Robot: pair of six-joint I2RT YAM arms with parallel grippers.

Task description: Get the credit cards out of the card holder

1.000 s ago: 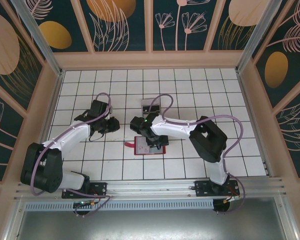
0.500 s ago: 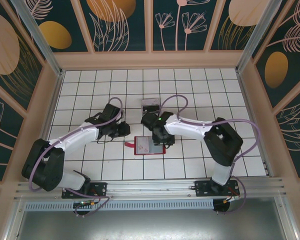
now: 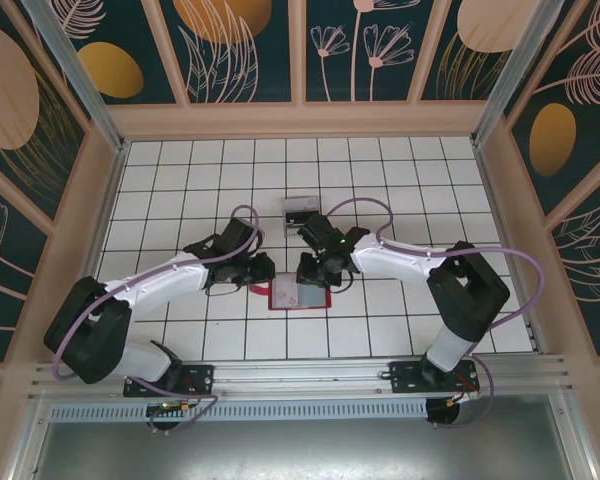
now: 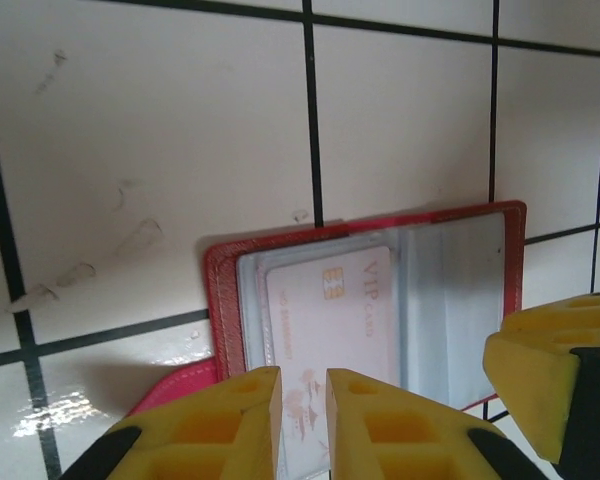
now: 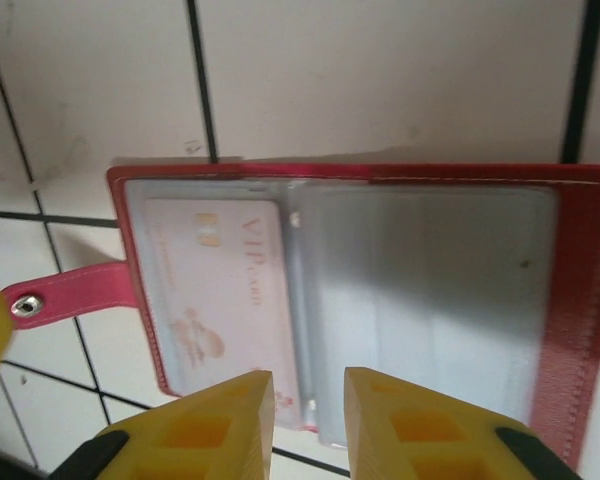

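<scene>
narrow-jawed and empty, the left gripper (image 4: 302,385) is hovering over the edge of the credit card (image 4: 330,310), the right gripper (image 5: 307,390) likewise, ideally bracing the card holder (image 5: 580,300) at its fold.

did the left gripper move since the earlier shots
Yes. In the top view the left gripper has moved right and slightly toward the arm bases, from well left of the card holder up to its left edge.

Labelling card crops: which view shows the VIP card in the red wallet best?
Right wrist: the card lies almost wholly visible in a pocket of the wallet, print readable. Left wrist shows it too, lower edge behind the left pincer. Top view: wallet is small, card not discernible.
</scene>
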